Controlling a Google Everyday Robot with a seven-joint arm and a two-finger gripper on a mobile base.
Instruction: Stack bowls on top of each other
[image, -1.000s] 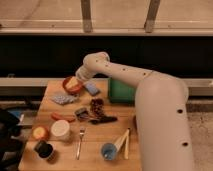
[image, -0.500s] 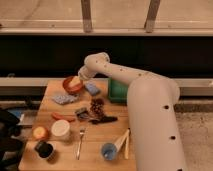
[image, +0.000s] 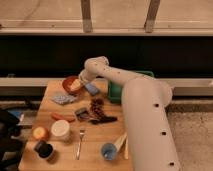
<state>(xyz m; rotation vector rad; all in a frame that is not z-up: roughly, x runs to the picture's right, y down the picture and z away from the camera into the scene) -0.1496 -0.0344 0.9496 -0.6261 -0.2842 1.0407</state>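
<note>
An orange-red bowl (image: 70, 84) sits on the wooden table (image: 100, 137) near its far left corner. My gripper (image: 80, 81) is at the bowl's right rim, reaching in from the right and pointing down to the left. Its jaws stand wide and the bowl rests on the table. The white arm (image: 135, 100) covers the table's right side.
A green tray (image: 116, 89) stands at the back right, partly behind the arm. Spread over the table are a blue block (image: 92, 89), a grey-blue packet (image: 62, 99), a brown cluster (image: 96, 105), a white cup (image: 61, 130), an orange fruit (image: 39, 132), a fork (image: 80, 142) and a blue cup (image: 108, 150).
The arm's thick lower part has swung left and now fills more of the right side. The gripper stays at the orange-red bowl, which has not moved.
</note>
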